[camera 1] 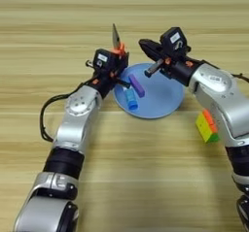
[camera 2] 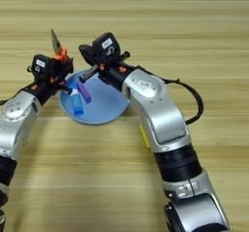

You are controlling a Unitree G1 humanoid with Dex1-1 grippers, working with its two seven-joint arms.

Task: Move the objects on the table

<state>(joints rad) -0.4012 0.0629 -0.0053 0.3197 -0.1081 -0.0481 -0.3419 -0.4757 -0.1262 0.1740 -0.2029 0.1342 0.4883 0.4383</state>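
Note:
My left gripper (camera 1: 116,58) is at the left rim of the round light-blue plate (camera 1: 163,100), shut on the orange handles of the needle-nose pliers (camera 1: 115,35). Their metal nose points up and away. On the plate lie a short purple bar (camera 1: 136,85) and, beside it, a blue-and-white glue-stick tube (camera 1: 130,99). My right gripper (camera 1: 149,58) hovers shut over the plate's far rim, holding nothing, a little right of the pliers. The multicoloured puzzle cube (camera 1: 206,125) rests on the table (camera 1: 146,12) right of the plate, partly behind my right forearm.
A black cable (camera 1: 44,114) loops off my left arm over the table at the left. My right forearm (camera 2: 155,109) crosses the table from the plate down towards the near edge.

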